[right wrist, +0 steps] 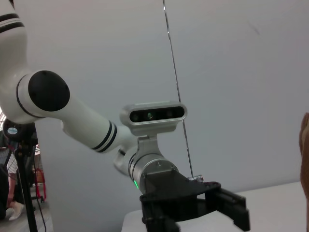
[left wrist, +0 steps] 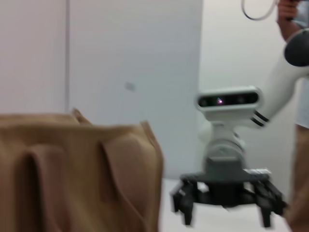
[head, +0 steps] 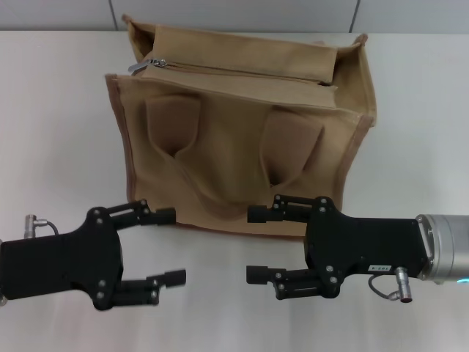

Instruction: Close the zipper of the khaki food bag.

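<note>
Both jaws gape empty, left gripper [head: 167,246] and right gripper [head: 258,244] low before the soft, floppy bag [head: 242,128], whose small slippery pull tab [head: 139,66] sits at the zipper's [head: 242,73] left end.

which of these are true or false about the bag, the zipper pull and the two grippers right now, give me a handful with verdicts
1. The khaki food bag stands upright on the table. True.
2. The left gripper is clamped on the zipper pull. False: it sits in front of the bag, jaws open and holding nothing.
3. The zipper has its silver pull tab at the end on the robot's left. True.
4. The right gripper is lifting the bag by a handle. False: it is open, near the bag's bottom edge, holding nothing.
5. Both grippers point toward each other. True.
</note>
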You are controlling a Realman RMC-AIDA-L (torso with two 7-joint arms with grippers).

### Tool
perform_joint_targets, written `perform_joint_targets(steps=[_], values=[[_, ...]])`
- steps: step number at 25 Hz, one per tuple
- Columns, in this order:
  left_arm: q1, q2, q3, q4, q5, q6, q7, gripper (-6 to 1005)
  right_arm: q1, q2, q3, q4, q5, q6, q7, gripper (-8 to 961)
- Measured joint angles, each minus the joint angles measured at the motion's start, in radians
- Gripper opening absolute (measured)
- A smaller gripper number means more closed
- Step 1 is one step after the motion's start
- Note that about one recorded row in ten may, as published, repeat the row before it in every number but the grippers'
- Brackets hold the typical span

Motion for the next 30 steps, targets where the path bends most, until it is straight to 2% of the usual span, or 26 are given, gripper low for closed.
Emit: perform_joint_targets(steps=[1, 2, 5, 6, 7, 9, 11, 12, 14, 17, 18, 19, 20, 23, 30], values=[[0.0, 0.0, 0.0, 0.0, 0.0, 0.0, 0.0, 781, 0.0, 0.0, 0.0, 0.007, 0.003, 0.003, -0.006, 775], [0.017, -0.005, -0.047, -0.035, -0.016, -0.005, 0.058, 780, 0.0, 0.001, 0.0, 0.025, 0.007, 0.01, -0.023, 775], [0.059, -0.003, -0.19, -0.141, -0.086, 0.0, 0.145, 777, -0.001, 0.001, 0.001, 0.035, 0.009, 0.017, -0.031, 775], [0.059, -0.003, -0.19, -0.141, -0.086, 0.0, 0.145, 777, -0.002, 0.001, 0.001, 0.039, 0.009, 0.021, -0.032, 775], [0.1, -0.004, -0.284, -0.233, -0.149, 0.0, 0.245, 776, -0.003, 0.001, 0.002, 0.051, 0.015, 0.027, -0.04, 775], [0.119, -0.005, -0.317, -0.27, -0.175, -0.004, 0.307, 774, -0.002, 0.001, 0.003, 0.063, 0.022, 0.03, -0.051, 775], [0.125, -0.005, -0.338, -0.283, -0.187, -0.007, 0.329, 772, -0.002, 0.001, 0.004, 0.079, 0.032, 0.032, -0.073, 775], [0.131, -0.004, -0.393, -0.297, -0.196, -0.018, 0.327, 771, -0.003, 0.001, 0.008, 0.087, 0.037, 0.032, -0.09, 775], [0.129, -0.004, -0.438, -0.303, -0.197, -0.034, 0.303, 769, -0.003, 0.001, 0.01, 0.088, 0.037, 0.033, -0.094, 775], [0.095, -0.002, -0.533, -0.309, -0.198, -0.155, 0.244, 767, -0.001, 0.001, 0.012, 0.1, 0.037, 0.04, -0.1, 775], [0.095, -0.002, -0.533, -0.309, -0.198, -0.155, 0.244, 766, -0.001, 0.001, 0.012, 0.1, 0.037, 0.04, -0.1, 775], [0.059, -0.002, -0.534, -0.31, -0.195, -0.244, 0.231, 765, -0.002, 0.001, 0.013, 0.102, 0.037, 0.038, -0.103, 775], [0.059, -0.002, -0.534, -0.31, -0.195, -0.244, 0.231, 764, -0.002, 0.001, 0.013, 0.104, 0.037, 0.035, -0.106, 775], [-0.001, -0.003, -0.523, -0.31, -0.179, -0.35, 0.223, 761, -0.001, 0.001, 0.014, 0.107, 0.037, 0.028, -0.108, 775], [-0.084, -0.005, -0.414, -0.308, -0.161, -0.386, 0.244, 755, -0.003, 0.001, 0.014, 0.122, 0.037, 0.028, -0.108, 775]])
